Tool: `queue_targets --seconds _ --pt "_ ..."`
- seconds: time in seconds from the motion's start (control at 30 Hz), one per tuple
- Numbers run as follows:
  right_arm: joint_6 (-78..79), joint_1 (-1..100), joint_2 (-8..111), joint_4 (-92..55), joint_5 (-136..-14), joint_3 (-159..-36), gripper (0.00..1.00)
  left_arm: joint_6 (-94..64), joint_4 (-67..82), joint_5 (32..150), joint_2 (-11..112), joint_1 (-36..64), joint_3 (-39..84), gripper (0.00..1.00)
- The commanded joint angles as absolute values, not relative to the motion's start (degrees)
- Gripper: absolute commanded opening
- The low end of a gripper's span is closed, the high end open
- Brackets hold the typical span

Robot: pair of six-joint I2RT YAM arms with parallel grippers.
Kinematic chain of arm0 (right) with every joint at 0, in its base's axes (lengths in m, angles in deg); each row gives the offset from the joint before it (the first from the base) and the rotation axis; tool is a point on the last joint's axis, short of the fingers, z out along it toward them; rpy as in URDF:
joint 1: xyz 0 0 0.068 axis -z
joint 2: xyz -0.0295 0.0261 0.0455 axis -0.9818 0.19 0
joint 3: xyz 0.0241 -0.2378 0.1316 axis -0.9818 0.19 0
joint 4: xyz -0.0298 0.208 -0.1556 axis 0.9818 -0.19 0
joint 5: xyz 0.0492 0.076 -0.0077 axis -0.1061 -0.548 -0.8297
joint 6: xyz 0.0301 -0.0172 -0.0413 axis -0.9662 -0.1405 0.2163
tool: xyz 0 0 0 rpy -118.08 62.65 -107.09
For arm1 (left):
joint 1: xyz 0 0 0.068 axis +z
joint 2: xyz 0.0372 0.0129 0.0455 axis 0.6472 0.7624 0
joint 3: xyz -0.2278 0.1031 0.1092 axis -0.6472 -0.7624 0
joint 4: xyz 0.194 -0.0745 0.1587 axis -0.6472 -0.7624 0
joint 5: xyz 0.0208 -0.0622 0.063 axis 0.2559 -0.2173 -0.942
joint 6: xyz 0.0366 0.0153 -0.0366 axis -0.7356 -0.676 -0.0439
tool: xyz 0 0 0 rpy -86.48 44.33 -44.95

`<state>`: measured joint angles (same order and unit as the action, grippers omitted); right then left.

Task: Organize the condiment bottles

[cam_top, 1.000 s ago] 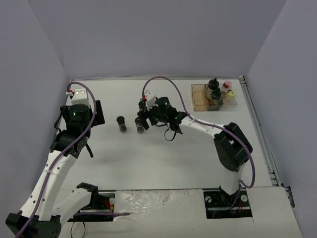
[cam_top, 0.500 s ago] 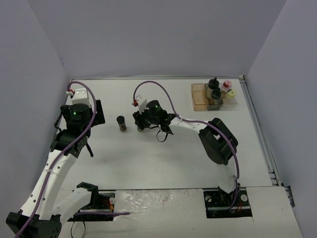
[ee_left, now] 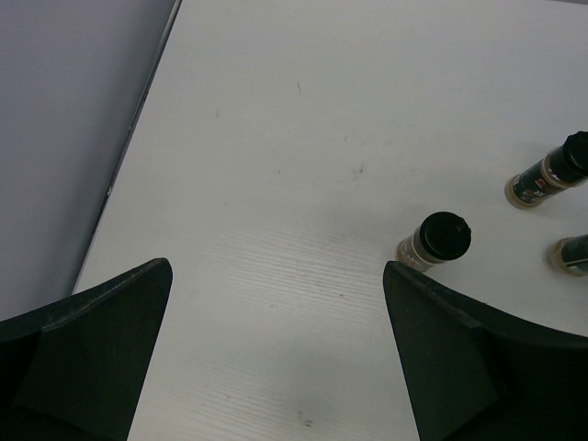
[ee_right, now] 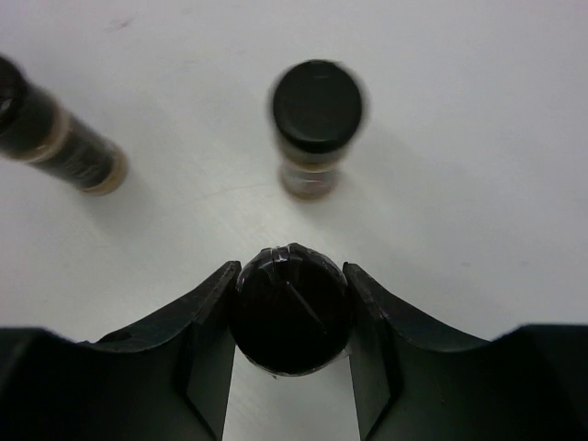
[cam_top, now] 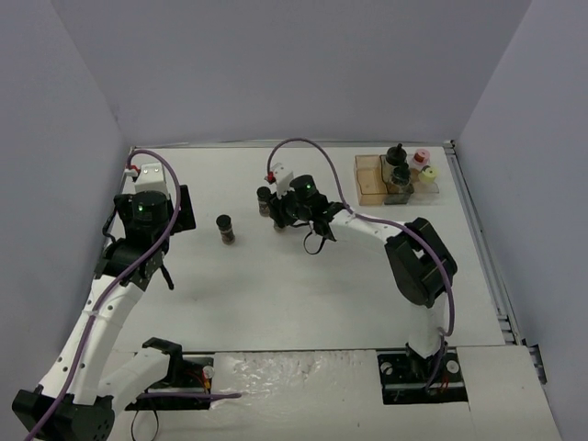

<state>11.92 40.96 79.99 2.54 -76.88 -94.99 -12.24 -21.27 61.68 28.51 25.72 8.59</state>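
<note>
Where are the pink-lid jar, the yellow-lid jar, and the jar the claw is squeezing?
pink-lid jar (cam_top: 423, 157): top view, on its pink cap.
yellow-lid jar (cam_top: 428, 173): top view, on its yellow cap.
squeezed jar (ee_right: 290, 308): right wrist view, on its black cap.

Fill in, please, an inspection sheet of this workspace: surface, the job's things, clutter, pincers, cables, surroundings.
Surface: white table, with a few faint specks.
Job's things: three black-capped bottles are mid-table: the gripped bottle, the free bottle standing upright, and a third bottle beside the right wrist. The pink-capped bottle, yellow-capped bottle and tray black-capped bottle stand in the tray.
Clutter: nothing seen.
Pincers: left pincer is open and empty over bare table. Right pincer is shut on the gripped bottle at its cap.
Cables: left cable and right cable are purple, one along each arm.
Surroundings: plain walls on three sides.
</note>
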Motion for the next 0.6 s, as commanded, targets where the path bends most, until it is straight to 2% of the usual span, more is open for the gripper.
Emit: queue_targets --seconds 0.0,0.23,0.57 --pt "12.68 50.11 71.23 4.05 -70.08 -96.88 0.09 -11.91 -18.04 61.76 28.76 26.11 9.67 0.97" --pt "11.38 63.58 76.56 1.74 -67.46 -106.20 0.08 -11.91 -18.13 61.93 29.20 26.18 9.67 0.97" --pt "10.02 69.21 88.76 0.50 -64.92 -118.92 0.07 -12.03 -18.22 61.95 30.01 26.18 9.67 0.97"
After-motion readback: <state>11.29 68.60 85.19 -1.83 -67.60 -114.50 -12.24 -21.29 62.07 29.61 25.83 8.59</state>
